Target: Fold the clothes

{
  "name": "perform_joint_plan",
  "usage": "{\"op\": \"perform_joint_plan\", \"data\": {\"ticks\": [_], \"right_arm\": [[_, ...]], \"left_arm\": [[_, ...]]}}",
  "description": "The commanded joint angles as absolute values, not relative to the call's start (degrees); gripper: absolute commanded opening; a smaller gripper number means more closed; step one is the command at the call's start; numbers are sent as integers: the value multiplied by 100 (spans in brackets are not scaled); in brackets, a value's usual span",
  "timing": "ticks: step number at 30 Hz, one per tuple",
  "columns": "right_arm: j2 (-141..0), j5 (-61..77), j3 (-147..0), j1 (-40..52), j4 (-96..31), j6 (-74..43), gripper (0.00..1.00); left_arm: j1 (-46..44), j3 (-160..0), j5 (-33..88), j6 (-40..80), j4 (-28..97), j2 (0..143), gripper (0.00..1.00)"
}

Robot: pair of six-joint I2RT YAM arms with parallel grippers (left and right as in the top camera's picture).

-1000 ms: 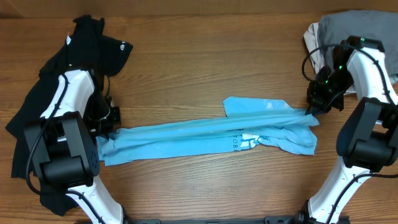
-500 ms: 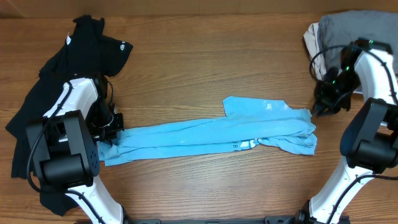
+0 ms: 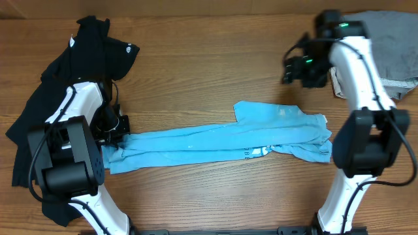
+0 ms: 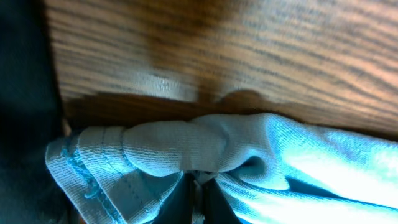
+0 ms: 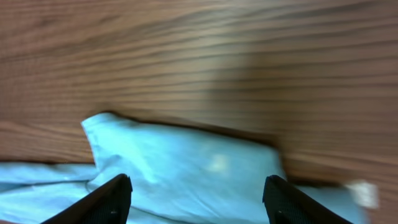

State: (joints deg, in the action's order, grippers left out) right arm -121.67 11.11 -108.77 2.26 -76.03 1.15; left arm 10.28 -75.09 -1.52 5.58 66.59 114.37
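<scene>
Left fingers (image 4: 198, 199): pressed together, clamped on the gathered, hemmed end of the light blue T-shirt (image 3: 215, 147), low against the tabletop (image 3: 209, 78).
Right fingers (image 3: 287, 72): spread well apart, gripping nothing, over bare wood.
Light blue T-shirt: drawn out as a long bunched band from the left fingers across the tabletop. Wider far end with a flat flap lying near the right fingers but apart from them. White lettering showing along one fold.
Black T-shirt (image 3: 91, 46): heaped just beside and beyond the left fingers, small white logo showing.
Grey garment (image 3: 392, 46): piled behind the right fingers, away from the blue cloth.
</scene>
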Motion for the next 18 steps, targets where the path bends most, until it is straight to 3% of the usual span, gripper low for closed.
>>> {"op": "perform_joint_plan", "data": {"ticks": [1,10,18], "right_arm": [[-12057,998,-10388,451,-7264,-3,73],[-12057,1009,-9297,1109,-5959,1,80],[-12097,738,-8991,1577,-5358,3,80]], "left_arm": [[1085,-7463,-143,585,6495,11260,4],[1074,-7463,-49,602,6281,11260,4],[1074,-7463,-36,602,6202,11260,4]]}}
